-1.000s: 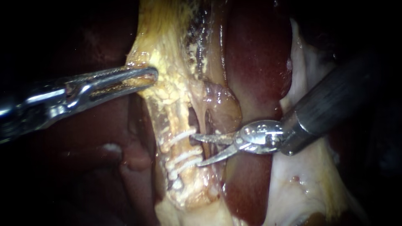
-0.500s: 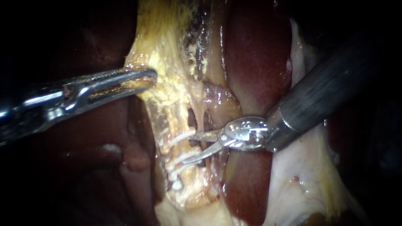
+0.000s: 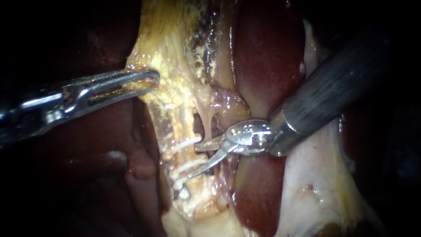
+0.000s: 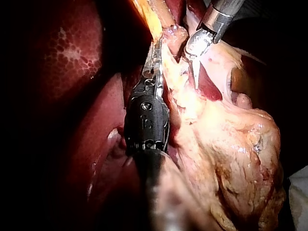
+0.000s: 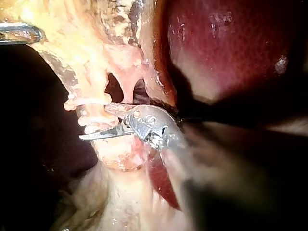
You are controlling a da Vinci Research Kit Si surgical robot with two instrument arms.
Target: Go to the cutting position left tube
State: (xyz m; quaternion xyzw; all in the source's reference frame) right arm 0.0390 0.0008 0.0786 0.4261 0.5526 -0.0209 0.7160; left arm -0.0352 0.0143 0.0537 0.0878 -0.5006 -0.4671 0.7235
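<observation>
At left tube (image 3: 181, 154), beside its clips (image 3: 186, 143): right instrument (image 3: 193, 161), jaws parted, gripping nothing. Above that tube: left instrument (image 3: 152, 79), jaws clamped on yellow tissue (image 3: 171, 52).

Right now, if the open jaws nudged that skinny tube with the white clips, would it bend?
Likely yes: the tube looks thin and soft, so it should flex, not stay stiff. Its wet shine suggests it is slippery. With the left instrument holding the tissue taut, it may spring back.

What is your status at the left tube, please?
Left instrument shut on yellow fatty tissue. Right instrument open, jaws at the pale left tube by its white clips. Nothing blocking.
</observation>
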